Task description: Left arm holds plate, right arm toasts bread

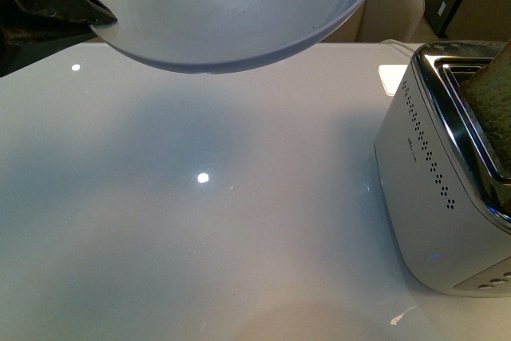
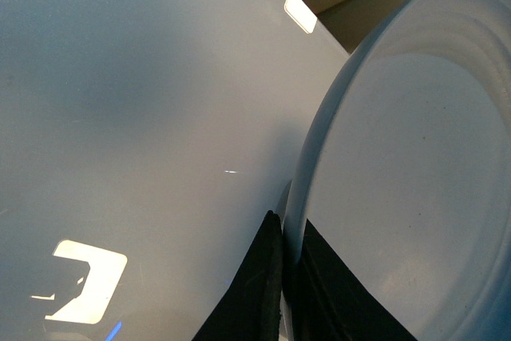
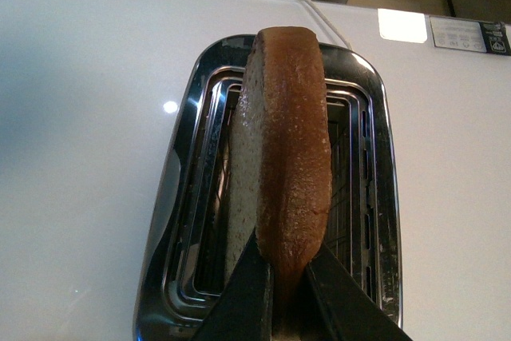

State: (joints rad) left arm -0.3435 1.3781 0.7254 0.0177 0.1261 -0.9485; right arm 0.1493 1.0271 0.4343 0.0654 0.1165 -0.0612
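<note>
Two hands are gripping: the left hand (image 2: 289, 281) is clamping the rim of the plate (image 1: 231, 5), which is hanging tilted above the tabletop (image 1: 200, 237) at twelve o'clock in the front view. At three o'clock the right hand (image 3: 286, 297) is pinching the bread (image 3: 287, 157) upright, partly inside a slot of the toaster (image 1: 431, 189).

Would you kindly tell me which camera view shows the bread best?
The right wrist view: the bread shows crust-on, gripped by the right hand over the toaster. The front view catches only a corner at its right edge; the left wrist view shows none.
</note>
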